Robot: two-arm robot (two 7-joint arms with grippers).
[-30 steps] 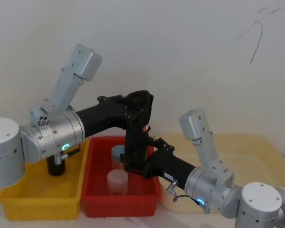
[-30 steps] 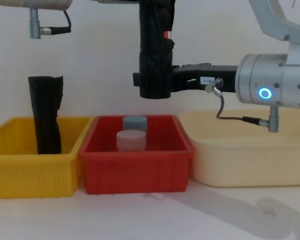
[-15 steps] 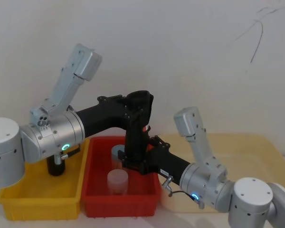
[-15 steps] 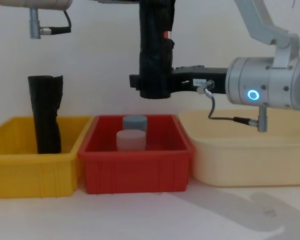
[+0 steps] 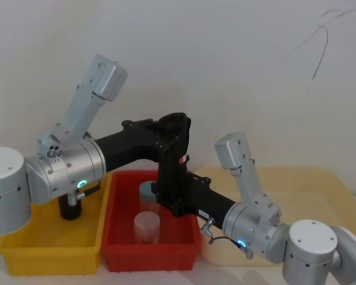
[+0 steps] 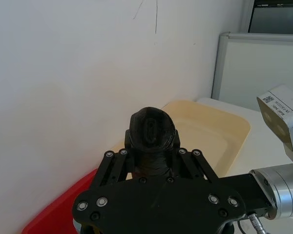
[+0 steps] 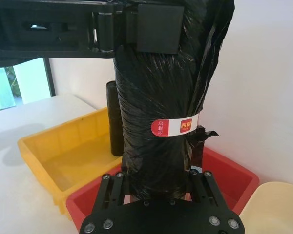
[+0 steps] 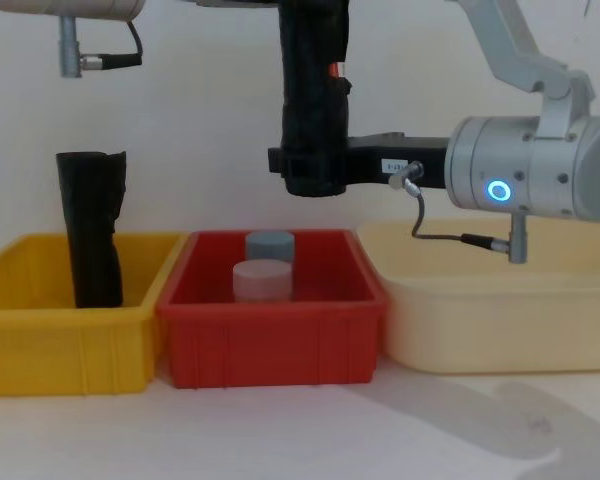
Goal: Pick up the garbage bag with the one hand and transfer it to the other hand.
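Observation:
The garbage bag (image 5: 171,169), a black roll with a red-orange label (image 7: 178,126), hangs upright above the red bin (image 8: 270,345). My left gripper (image 5: 168,132) comes in from the left and is shut on the roll's upper end; its pad (image 7: 156,22) presses the plastic. From the right, my right gripper (image 8: 310,165), the one with the white label sticker (image 8: 395,163), is shut on the roll. Its fingers (image 7: 198,151) lie on either side of the roll's lower end, against the plastic. The roll's rounded top (image 6: 152,127) stands between the left gripper's links.
Below the roll, the red bin holds a grey cylinder (image 8: 270,245) and a pale one (image 8: 263,280). A taller black roll (image 8: 92,228) stands in the yellow bin (image 8: 65,350) on the left. A cream tray (image 8: 500,310) lies on the right.
My right arm has slid left and forward, bringing its gripper farther around the bag's lower end. The left arm and the bag have stayed still.

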